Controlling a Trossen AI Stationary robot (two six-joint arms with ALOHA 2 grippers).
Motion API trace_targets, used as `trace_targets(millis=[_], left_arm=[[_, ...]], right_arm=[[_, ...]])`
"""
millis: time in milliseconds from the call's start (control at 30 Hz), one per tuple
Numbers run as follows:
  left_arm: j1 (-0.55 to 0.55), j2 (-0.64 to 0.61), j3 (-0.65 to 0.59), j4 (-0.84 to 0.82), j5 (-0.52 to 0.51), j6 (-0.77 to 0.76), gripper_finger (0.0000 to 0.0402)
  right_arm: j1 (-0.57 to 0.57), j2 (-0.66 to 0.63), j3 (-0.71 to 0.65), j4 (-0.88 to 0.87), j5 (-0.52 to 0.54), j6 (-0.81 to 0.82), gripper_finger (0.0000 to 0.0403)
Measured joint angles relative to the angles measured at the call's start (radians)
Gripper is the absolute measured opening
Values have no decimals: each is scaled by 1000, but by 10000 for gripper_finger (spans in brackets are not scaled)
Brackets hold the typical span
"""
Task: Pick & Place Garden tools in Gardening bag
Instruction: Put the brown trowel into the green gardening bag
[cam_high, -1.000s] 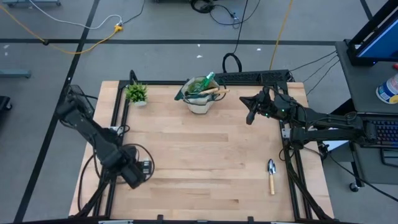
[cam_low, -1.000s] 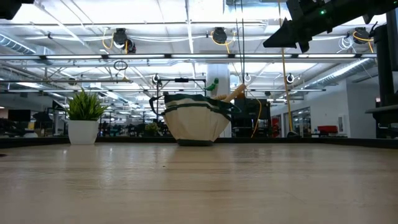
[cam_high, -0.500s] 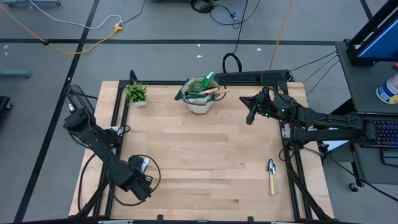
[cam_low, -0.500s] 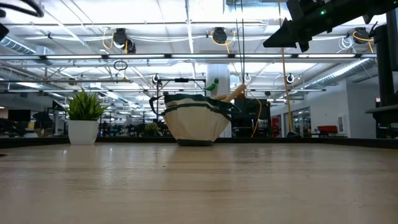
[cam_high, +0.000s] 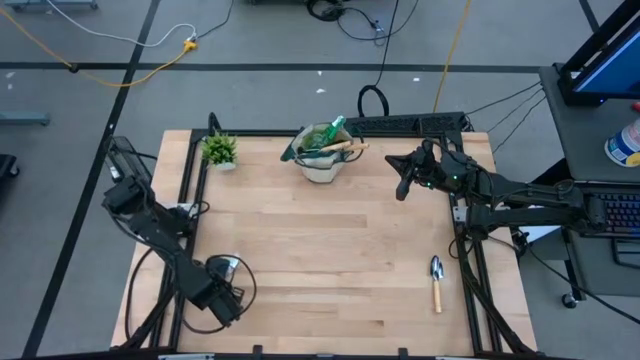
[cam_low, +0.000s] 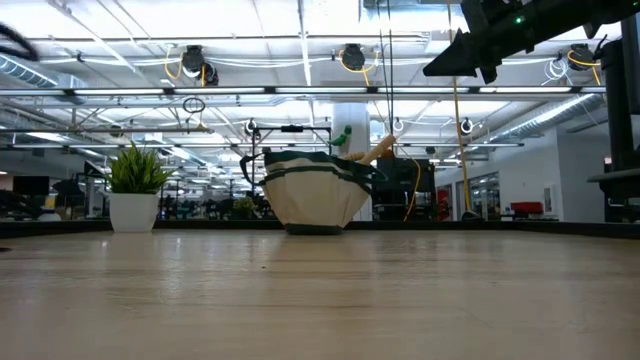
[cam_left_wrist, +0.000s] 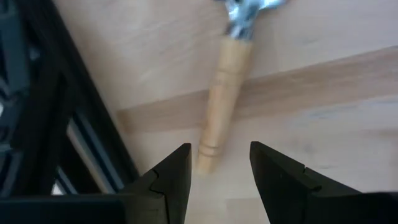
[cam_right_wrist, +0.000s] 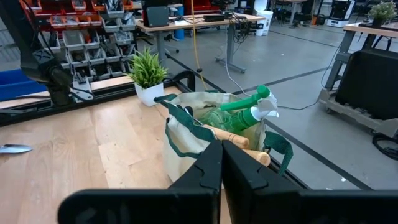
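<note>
Down low at about 8 o'clock on the wooden table (cam_high: 330, 270), by its left edge, sits the left gripper (cam_high: 222, 297), poised over a wooden-handled tool (cam_left_wrist: 225, 93) lying flat on the boards. In the left wrist view, fingers (cam_left_wrist: 175, 180) parted to a moderate gap, gripping nothing, with the butt end of the pale handle just ahead of the opening and the tool's metal neck at the far end; head of the tool cut off, so its kind cannot be told. Beside the handle, the black frame rail (cam_left_wrist: 68, 118) of the table edge.

Up at about 2 o'clock, raised well above the table, hangs the right gripper (cam_high: 403, 176), pointing toward the bag. In the right wrist view, fingers (cam_right_wrist: 208, 163) pressed together, nothing between them.

At 12 o'clock, near the far edge, stands the gardening bag (cam_high: 322, 152), beige with dark green trim, upright and already loaded: a green spray bottle (cam_right_wrist: 249, 107) and wooden handles (cam_right_wrist: 239, 146) stick out of its mouth toward the right. Just left of it, near 11 o'clock, a small potted plant (cam_high: 219, 150) in a white pot, apart from the bag.

At about 4 o'clock, near the right edge, lies a trowel (cam_high: 436, 281), metal blade toward the far side, wooden handle toward the near side, well apart from both grippers
</note>
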Motion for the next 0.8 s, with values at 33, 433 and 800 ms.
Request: trace_targets(millis=[33, 433, 800], left_arm=[[-9, 0, -10, 19, 6, -12, 170], [-87, -6, -171, 313, 11, -174, 170], [-81, -5, -185, 326, -33, -136, 78]], right_arm=[[0, 0, 0, 0, 0, 0, 0], [0, 0, 0, 1, 0, 0, 0], [0, 0, 0, 3, -1, 28, 0]])
